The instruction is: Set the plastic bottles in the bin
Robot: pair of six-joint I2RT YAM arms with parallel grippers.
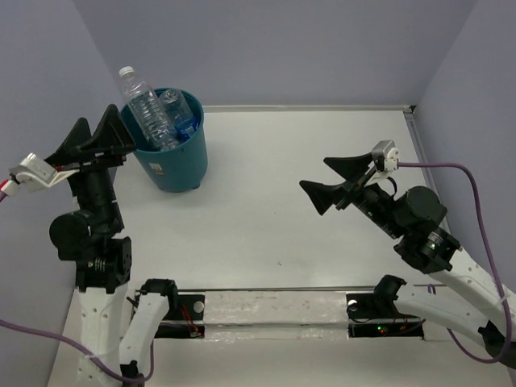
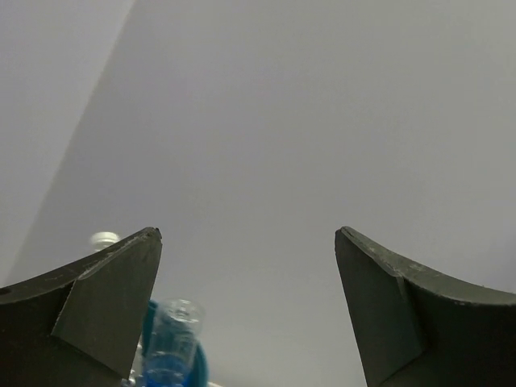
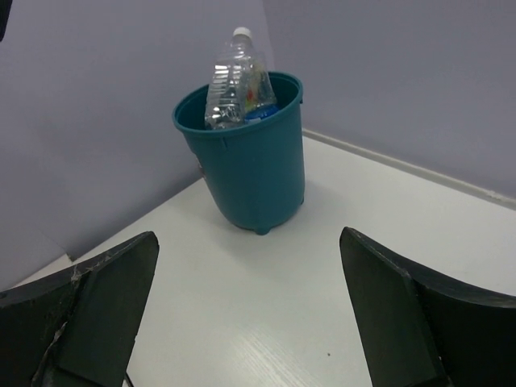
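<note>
In the bin point(image 1: 173, 165), far left: plastic bottles point(image 1: 149, 113) upright, lower halves hidden by its rim, count hard to tell. Just beside it, left gripper point(image 1: 95, 114) spread wide, empty. Well apart, right gripper point(image 1: 313, 172) likewise spread, empty.

Plain teal-blue bin point(image 3: 254, 169), no pattern, straight out between the right gripper point(image 3: 248, 234) fingers point(image 3: 105, 306); see-through crinkly white-capped bottle point(image 3: 234, 81) poking out the top; blue-labelled bottle point(image 1: 184, 121) beside it, clear plastic too; matte black fingers on both, left gripper point(image 2: 248, 234) included, with a pale scratch on one of the right ones; white table point(image 3: 266, 322) under the right fingers; pale lavender-grey walls point(image 2: 282, 121) past the left ones; purple cables point(image 1: 439, 164) back behind the fingers.
</note>
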